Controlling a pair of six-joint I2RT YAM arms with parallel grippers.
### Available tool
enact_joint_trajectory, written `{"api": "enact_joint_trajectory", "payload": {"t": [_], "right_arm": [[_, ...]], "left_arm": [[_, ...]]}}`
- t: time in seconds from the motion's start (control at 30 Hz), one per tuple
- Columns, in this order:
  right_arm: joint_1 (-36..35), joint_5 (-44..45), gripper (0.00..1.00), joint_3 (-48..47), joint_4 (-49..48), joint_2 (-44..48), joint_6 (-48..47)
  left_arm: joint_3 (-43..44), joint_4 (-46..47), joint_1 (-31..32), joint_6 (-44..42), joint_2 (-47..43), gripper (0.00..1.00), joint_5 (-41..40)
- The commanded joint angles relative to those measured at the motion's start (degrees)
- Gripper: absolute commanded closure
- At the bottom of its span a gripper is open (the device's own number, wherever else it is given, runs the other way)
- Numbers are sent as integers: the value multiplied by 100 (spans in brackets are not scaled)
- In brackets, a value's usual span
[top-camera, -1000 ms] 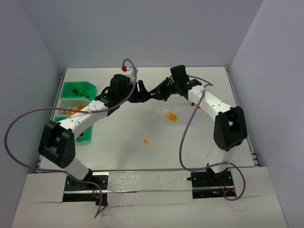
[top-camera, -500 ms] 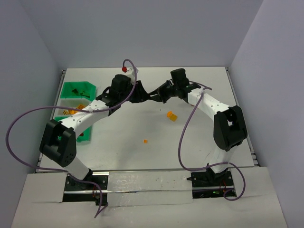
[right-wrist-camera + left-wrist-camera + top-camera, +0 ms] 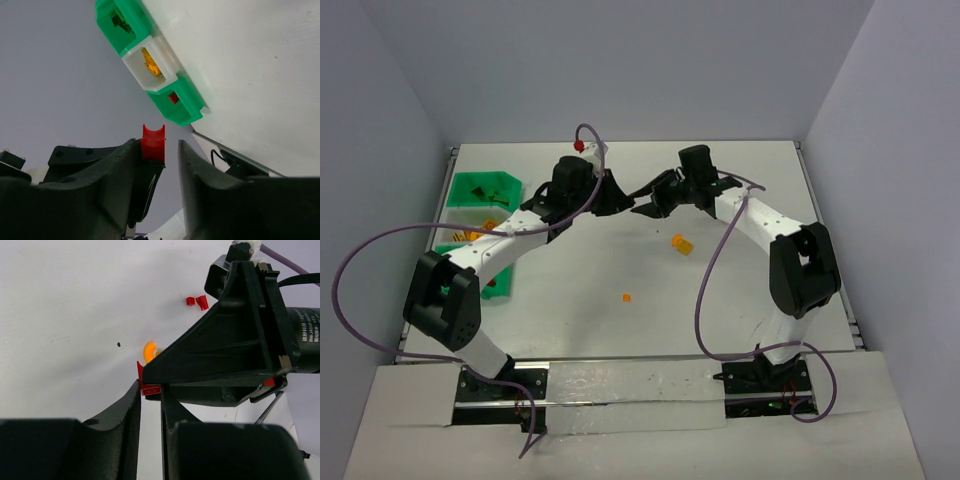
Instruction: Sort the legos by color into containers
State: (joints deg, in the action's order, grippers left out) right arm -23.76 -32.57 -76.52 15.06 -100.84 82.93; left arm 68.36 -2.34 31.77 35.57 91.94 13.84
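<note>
My two grippers meet above the back middle of the table. My left gripper (image 3: 620,197) is shut on a small red lego (image 3: 149,386), which sticks out from its fingertips. In the right wrist view that red lego (image 3: 153,142) lies against one finger of my right gripper (image 3: 642,201), with a clear gap to the other finger, so the right gripper is open around it. The containers (image 3: 150,62) stand in a row at the table's left edge: green, whitish, green. Orange pieces lie in the whitish bin and a red one in a green bin.
Loose legos lie on the table: an orange one (image 3: 681,243) right of centre, a tiny orange one (image 3: 626,297) nearer the front, two red bits (image 3: 197,301) and an orange piece (image 3: 148,351) under the grippers. The left arm hangs over the bins (image 3: 480,190).
The grippers were pressed together a second ago. Now a small gap shows between them, and the right gripper's fingers have spread. The left gripper has hardly shifted.
</note>
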Motion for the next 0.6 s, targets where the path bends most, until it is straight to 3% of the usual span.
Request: {"api": "enact_joint_trajectory", "payload": {"t": [0.0, 0.07, 0.27, 0.43, 0.47, 0.57], "right_arm": [[-97, -244, 35, 49, -153, 251, -160], [-53, -163, 21, 5, -57, 266, -277], [256, -6, 15, -133, 74, 405, -772], [516, 201, 14, -731, 654, 606, -2890], [522, 166, 14, -980, 927, 577, -3750], [558, -27, 9, -1403, 1478, 538, -4842]], "left_arm": [[-125, 170, -183, -305, -325, 100, 122], [-242, -53, -257, -503, -494, 100, 217], [-434, -1106, -712, -1574, -1090, 100, 573], [-252, -3081, -1928, -3931, -1917, 100, 1260], [-174, -3500, -2302, -4459, -2064, 100, 1413], [-15, -4845, -3048, -5897, -2143, 100, 1228]]}}
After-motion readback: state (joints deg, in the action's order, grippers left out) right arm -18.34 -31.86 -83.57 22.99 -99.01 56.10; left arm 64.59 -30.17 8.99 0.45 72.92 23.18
